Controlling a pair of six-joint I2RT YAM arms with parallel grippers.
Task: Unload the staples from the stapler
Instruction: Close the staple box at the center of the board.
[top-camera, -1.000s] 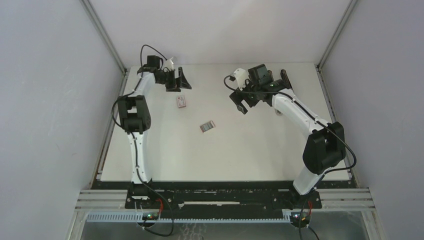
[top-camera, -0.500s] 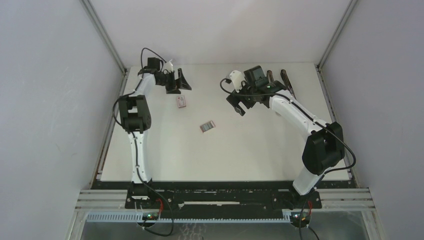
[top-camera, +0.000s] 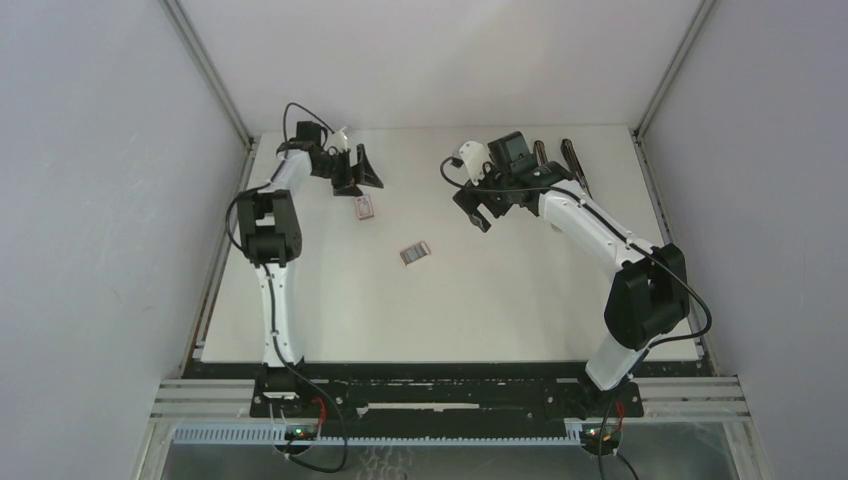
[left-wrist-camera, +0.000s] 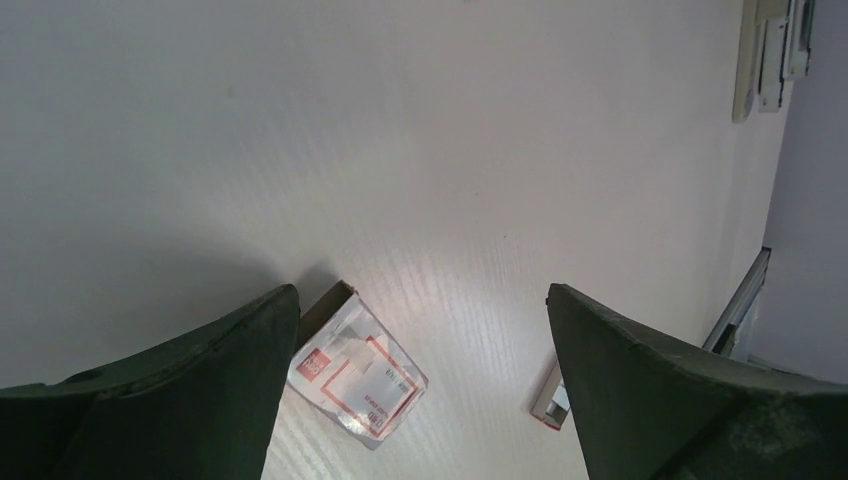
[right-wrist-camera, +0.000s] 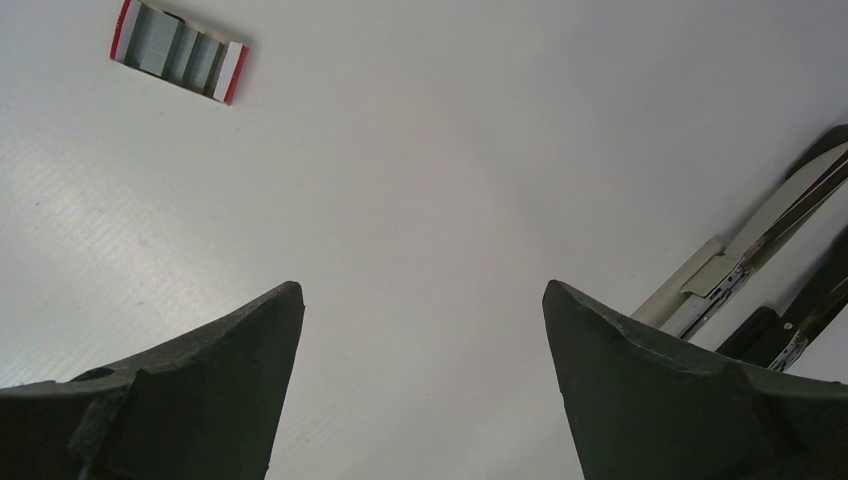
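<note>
Cream-and-metal stapler (right-wrist-camera: 722, 264) lies opened just right of the right gripper (right-wrist-camera: 420, 290), with its long axis diagonal to the fingers. The right arm is nearer; the left gripper (top-camera: 360, 180) is well apart. Both grippers are spread wide and hold nothing. Staples presumably sit in the rail, but are too small to confirm.

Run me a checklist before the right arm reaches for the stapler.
1. Right gripper open and empty: ok.
2. Left gripper open and empty: ok.
3. Stapler lying opened out on the table: ok.
4. Stapler's rail already emptied: cannot tell.
5. Table between right gripper and stapler free of obstacles: ok.
6. Small tray holding staple strips away from that path: ok.
</note>
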